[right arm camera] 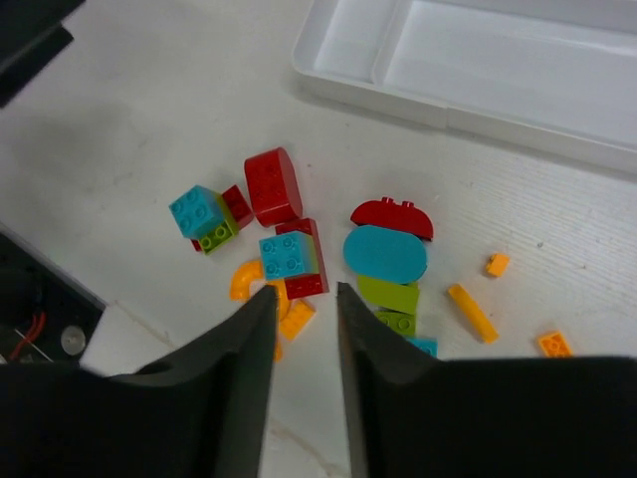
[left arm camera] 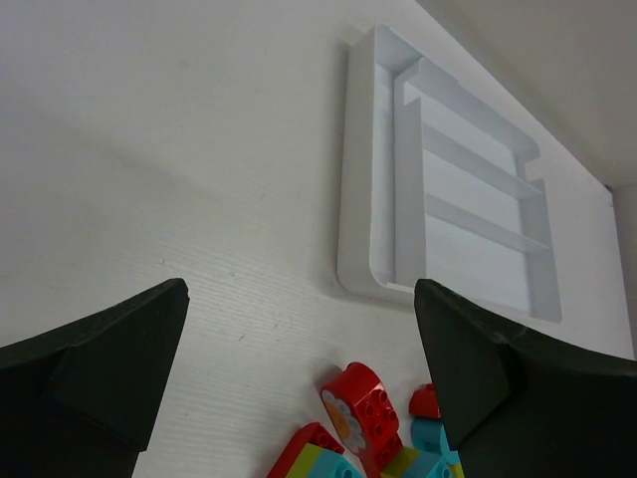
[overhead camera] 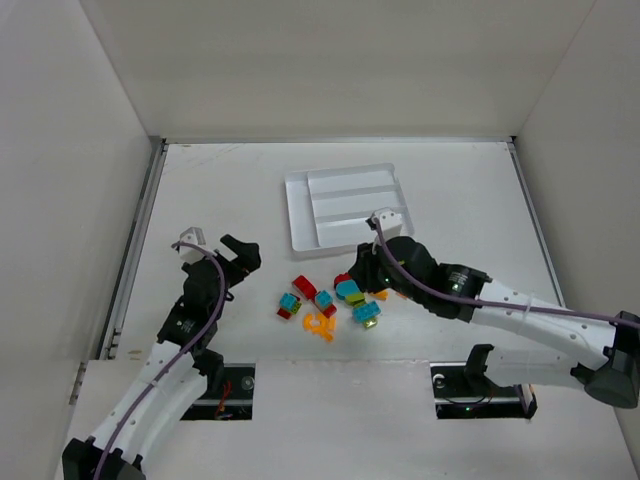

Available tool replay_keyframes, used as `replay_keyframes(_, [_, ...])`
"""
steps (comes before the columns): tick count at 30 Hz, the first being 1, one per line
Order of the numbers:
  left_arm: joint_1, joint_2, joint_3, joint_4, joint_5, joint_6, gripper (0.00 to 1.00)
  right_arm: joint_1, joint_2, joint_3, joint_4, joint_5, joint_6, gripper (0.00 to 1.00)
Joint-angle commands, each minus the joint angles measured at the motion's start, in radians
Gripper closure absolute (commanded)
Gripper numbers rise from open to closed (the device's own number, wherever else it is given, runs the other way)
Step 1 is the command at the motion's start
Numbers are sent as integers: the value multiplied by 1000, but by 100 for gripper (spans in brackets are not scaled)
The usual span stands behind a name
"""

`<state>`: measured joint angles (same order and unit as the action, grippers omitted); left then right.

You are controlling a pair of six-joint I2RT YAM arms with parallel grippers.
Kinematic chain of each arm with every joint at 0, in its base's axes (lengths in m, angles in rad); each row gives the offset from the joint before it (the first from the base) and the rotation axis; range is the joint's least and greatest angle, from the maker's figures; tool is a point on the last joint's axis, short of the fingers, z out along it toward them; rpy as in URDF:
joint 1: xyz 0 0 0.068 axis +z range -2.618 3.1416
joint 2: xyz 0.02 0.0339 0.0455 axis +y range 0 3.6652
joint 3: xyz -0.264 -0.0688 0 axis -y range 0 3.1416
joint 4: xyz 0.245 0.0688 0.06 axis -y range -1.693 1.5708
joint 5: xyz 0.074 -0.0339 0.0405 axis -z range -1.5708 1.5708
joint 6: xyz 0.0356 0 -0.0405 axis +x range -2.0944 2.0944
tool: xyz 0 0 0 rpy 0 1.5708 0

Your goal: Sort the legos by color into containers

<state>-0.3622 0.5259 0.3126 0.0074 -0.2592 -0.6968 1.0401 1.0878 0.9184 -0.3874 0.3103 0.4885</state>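
Looks like the picking step, with nothing sorted yet. Hovering well above the heap of small red, orange, teal and lime plastic bricks point(overhead camera: 323, 299) on the white desk point(overhead camera: 220, 190) with the right pincer point(right arm camera: 305, 291), parted only narrowly, pinching nothing. Beyond its tips, a teal cube touching a red brick point(right arm camera: 289, 255). Poised at 9 o'clock of the heap with the left pincer point(left arm camera: 301, 299), spread wide, empty. Farther off, at 12 to 1 o'clock, the white rectangular plastic tray point(overhead camera: 350, 182) — bare in every slot seen. Next, probably: widen, drop squarely over one brick, close, carry to a slot.
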Motion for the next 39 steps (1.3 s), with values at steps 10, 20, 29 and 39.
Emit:
replay_keyframes(10, [-94, 9, -4, 105, -284, -90, 0, 111, 49, -12, 143, -34, -106, 70])
replay_keyframes(20, [-111, 143, 49, 17, -178, 17, 96, 218, 280, 3, 343, -48, -100, 40])
replay_keyframes(29, [-30, 77, -18, -30, -97, -30, 77, 209, 558, 108, 423, -102, -157, 32])
replay_keyframes(39, [53, 97, -40, -52, 35, -64, 70, 177, 696, 192, 444, -106, -197, 33])
